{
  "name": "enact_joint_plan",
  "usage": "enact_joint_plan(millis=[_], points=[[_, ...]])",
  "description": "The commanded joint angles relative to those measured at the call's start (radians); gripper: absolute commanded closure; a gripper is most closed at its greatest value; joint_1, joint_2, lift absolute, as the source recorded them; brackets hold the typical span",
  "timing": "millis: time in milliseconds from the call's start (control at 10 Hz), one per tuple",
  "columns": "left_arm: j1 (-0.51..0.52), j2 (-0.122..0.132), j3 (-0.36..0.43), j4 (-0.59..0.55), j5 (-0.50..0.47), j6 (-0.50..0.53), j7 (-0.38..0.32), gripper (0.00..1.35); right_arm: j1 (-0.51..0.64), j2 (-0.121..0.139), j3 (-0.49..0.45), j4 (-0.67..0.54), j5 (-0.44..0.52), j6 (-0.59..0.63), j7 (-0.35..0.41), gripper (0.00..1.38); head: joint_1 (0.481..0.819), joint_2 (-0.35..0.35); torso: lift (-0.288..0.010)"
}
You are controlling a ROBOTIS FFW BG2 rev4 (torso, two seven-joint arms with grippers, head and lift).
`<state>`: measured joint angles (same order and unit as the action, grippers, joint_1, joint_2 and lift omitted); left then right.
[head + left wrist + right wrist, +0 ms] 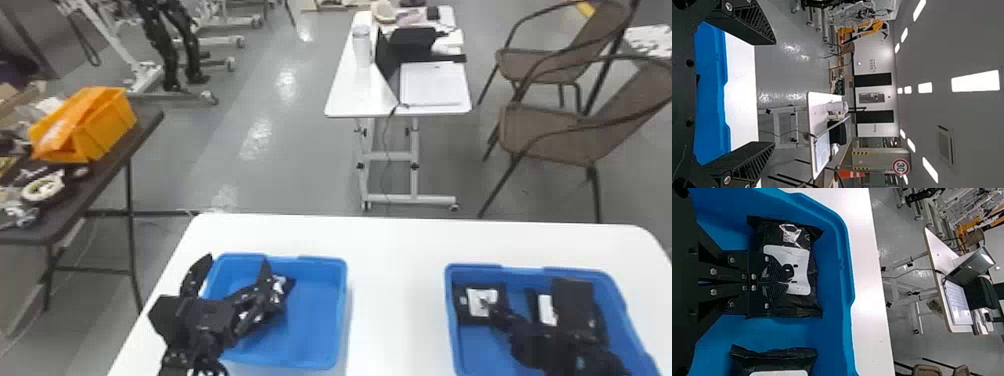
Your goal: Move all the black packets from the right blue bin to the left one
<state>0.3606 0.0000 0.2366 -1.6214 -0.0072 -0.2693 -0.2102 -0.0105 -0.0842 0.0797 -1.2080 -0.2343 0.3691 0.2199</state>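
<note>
Grey-floored room, white bench (pixel 395 300). Toward left edge: left blue bin (pixel 320 261), apparently one black packet (pixel 288 285) inside, partly hidden; left end effector (pixel 233 265) above, fingers apart. Toward right edge: right blue bin (pixel 525 273), at least two packets remaining; right end effector (pixel 789 280), fingertips together at labelled packet (pixel 789 308), actual grip indeterminable. Transfer probably early, unfinished.

Glossy gray floor (pixel 280 165), brown chairs (pixel 555 130), orange crate (pixel 107 125).
</note>
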Motion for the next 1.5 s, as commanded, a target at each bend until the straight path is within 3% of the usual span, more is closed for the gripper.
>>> enact_joint_plan(millis=[0,100,200,500,900,1400], points=[[-0.003,-0.003,-0.002,0.002,-0.002,-0.002,0.0,0.11,0.04,-0.003,-0.001,-0.073,-0.014,0.022,-0.017,0.78,0.695,0.175,0.0],[-0.002,-0.003,-0.002,0.002,-0.002,-0.004,0.0,0.11,0.066,-0.011,-0.001,-0.131,-0.017,0.047,-0.022,0.16,0.695,0.174,0.0],[-0.002,-0.003,0.0,0.003,-0.002,-0.004,0.0,0.11,0.075,-0.019,-0.001,-0.163,-0.023,0.077,-0.02,0.0,0.695,0.174,0.0],[-0.005,-0.003,0.0,0.003,-0.002,-0.007,0.0,0.11,0.098,-0.025,-0.001,-0.271,-0.008,0.154,-0.033,0.3,0.695,0.175,0.0],[-0.003,-0.003,0.0,0.006,0.001,-0.013,0.0,0.11,0.089,-0.025,-0.001,-0.268,-0.002,0.188,-0.045,0.33,0.695,0.177,0.0],[-0.009,-0.003,-0.006,0.009,-0.002,-0.013,-0.002,0.11,0.003,-0.025,0.037,-0.151,0.007,0.194,-0.068,0.32,0.695,0.167,0.0]])
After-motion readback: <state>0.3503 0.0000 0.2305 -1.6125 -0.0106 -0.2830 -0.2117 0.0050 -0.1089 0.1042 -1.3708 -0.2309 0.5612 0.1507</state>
